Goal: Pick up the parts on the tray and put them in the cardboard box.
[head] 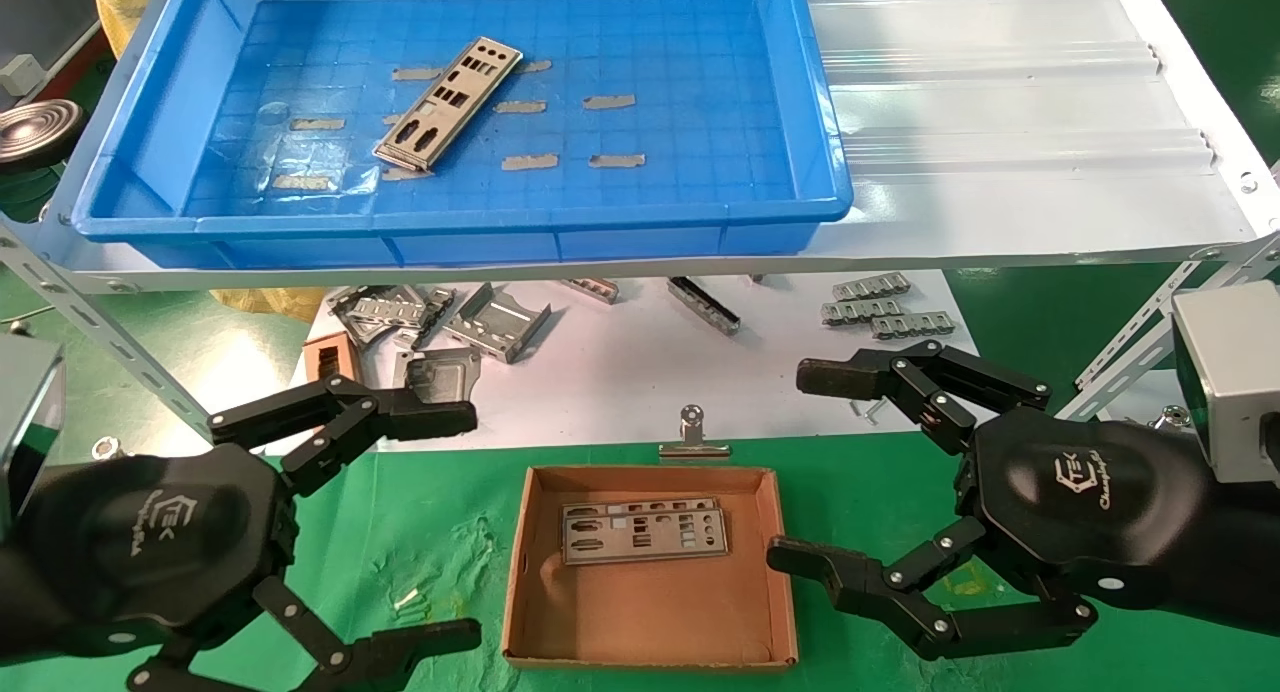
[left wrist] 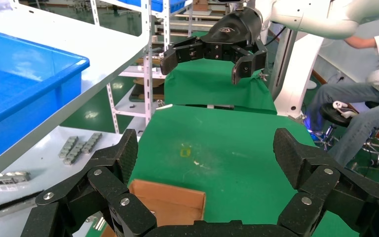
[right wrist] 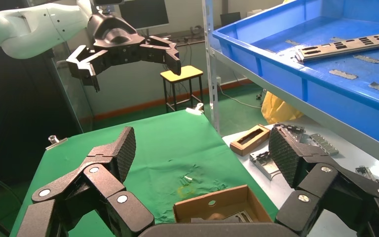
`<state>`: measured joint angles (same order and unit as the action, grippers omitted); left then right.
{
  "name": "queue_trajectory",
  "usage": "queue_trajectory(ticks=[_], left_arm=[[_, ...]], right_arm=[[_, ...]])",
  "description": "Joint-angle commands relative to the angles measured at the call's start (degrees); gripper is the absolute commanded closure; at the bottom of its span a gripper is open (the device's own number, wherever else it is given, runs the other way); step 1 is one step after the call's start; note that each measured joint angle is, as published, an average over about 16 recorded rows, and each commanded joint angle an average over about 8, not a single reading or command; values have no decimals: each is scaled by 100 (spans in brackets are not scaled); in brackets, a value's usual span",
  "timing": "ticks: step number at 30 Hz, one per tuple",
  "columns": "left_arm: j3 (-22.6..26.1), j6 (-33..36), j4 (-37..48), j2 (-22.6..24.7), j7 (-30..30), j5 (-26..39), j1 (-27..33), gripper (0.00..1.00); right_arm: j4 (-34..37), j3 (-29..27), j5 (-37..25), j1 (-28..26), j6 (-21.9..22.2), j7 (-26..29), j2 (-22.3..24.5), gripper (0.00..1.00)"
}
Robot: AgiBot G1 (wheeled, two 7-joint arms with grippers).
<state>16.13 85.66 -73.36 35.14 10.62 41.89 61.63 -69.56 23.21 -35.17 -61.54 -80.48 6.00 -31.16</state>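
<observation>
The blue tray (head: 460, 222) sits on a raised white shelf. One silvery punched plate (head: 449, 102) lies tilted on its floor among grey tape strips, and it also shows in the right wrist view (right wrist: 345, 46). The cardboard box (head: 650, 612) stands on the green cloth below, with silvery plates (head: 645, 532) lying flat at its far end. My left gripper (head: 472, 524) is open and empty just left of the box. My right gripper (head: 790, 467) is open and empty just right of it. Each wrist view shows a box corner (left wrist: 168, 202) (right wrist: 217, 205) below the open jaws.
On white paper under the shelf lie bent metal brackets (head: 495, 322), short clip strips (head: 880, 307) and a small brown frame (head: 328, 357). A binder clip (head: 692, 437) lies just behind the box. Slanted shelf struts (head: 1130, 347) stand at both sides.
</observation>
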Motion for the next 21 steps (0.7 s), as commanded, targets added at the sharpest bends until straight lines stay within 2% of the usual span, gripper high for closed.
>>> queue_trajectory(ticks=[1,21], left_arm=[[0,0,0,0,0,0,0,0],[0,0,0,0,0,0,0,0]], right_arm=[[0,0,0,0,0,0,0,100],[0,0,0,0,0,0,0,100]])
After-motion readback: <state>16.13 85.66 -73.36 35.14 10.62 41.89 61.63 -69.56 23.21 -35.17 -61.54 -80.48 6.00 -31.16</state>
